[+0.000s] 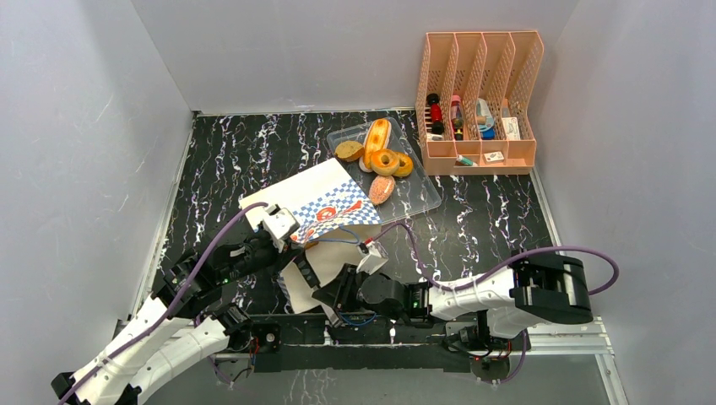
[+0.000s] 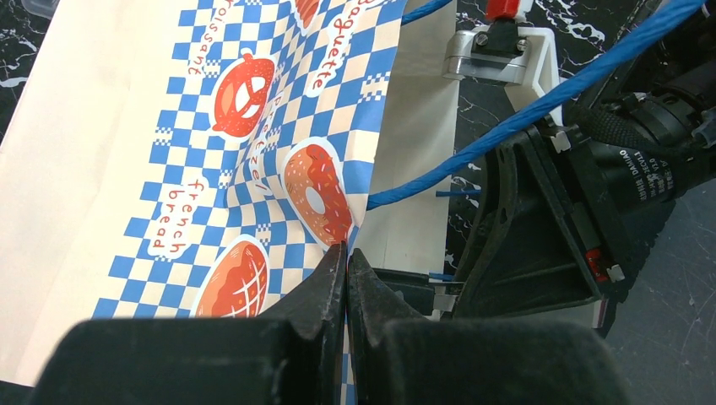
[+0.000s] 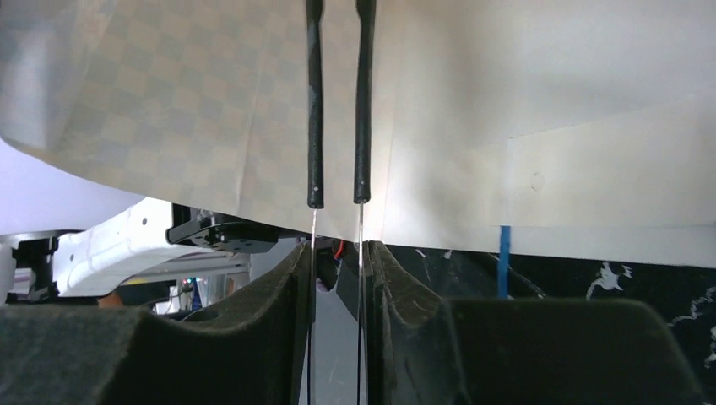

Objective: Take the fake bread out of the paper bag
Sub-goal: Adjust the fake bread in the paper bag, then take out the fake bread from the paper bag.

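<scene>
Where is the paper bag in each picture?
Top external: the paper bag is in the middle of the picture.
Left wrist: it fills the upper left, printed side showing.
Right wrist: its pale paper fills the top.
Shared landmark: the blue-and-white checkered band, bold in the left wrist view and faint through the paper in the right wrist view.

**Black marble-look table (image 1: 236,152) carries three items between grey walls**

A tan paper bag (image 1: 295,192) with a blue-and-white checkered band lies near the middle of the white-veined tabletop. A clear plastic tray (image 1: 422,198) sits just beside its far right corner. A peach-coloured slotted file rack (image 1: 525,76) stands at the far right corner, close behind the tray.
</scene>
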